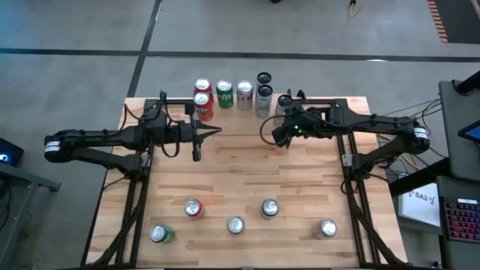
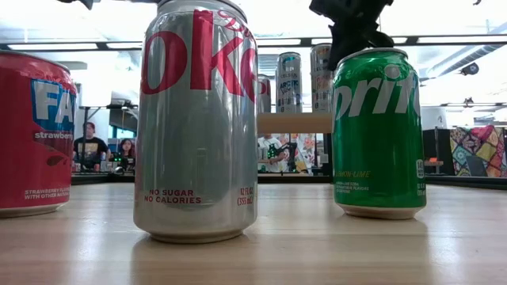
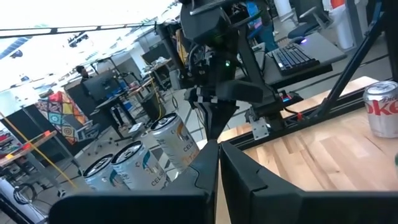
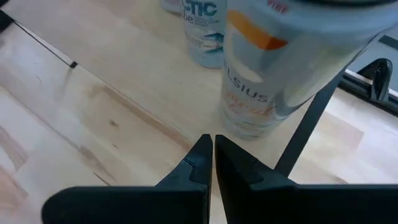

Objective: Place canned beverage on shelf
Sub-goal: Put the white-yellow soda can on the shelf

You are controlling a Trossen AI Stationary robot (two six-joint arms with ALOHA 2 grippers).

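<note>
With both sets of fingers pressed together on nothing, my left gripper (image 1: 217,132) sits left of centre in the upper half of the high frame, its tip pointing right over the front edge of the shelf (image 1: 240,126). My right gripper (image 1: 265,135) faces it from just right of centre, also clenched and empty; a strip of bare board lies between the two tips.

In the left wrist frame my own fingers (image 3: 236,180) meet at bottom centre, and the right arm's dark wrist fills the upper middle. Slim pale cans (image 3: 171,146) stand lower left of that frame. A Diet Coke can (image 3: 382,107) shows at the right edge.

In the right wrist frame my fingers (image 4: 202,158) close at bottom centre above light wood, with a tall Celsius can (image 4: 267,81) just beyond them and a second pale can (image 4: 202,31) at top centre.

Along the shelf's far edge, at top centre of the high frame, stands a row: two red cans (image 1: 202,100), a green can (image 1: 224,94), a silver can (image 1: 244,94), then slim cans (image 1: 263,94).

Low in the high frame, five cans stand apart on the table (image 1: 300,180): a green one (image 1: 160,234) lower left, a red one (image 1: 193,208), a silver one (image 1: 235,224), a green one (image 1: 270,208), a silver one (image 1: 327,227) lower right.

In the low frame a Diet Coke (image 2: 198,119) fills the centre, a Sprite (image 2: 379,131) right, a strawberry Fanta (image 2: 32,131) at the left edge.
</note>
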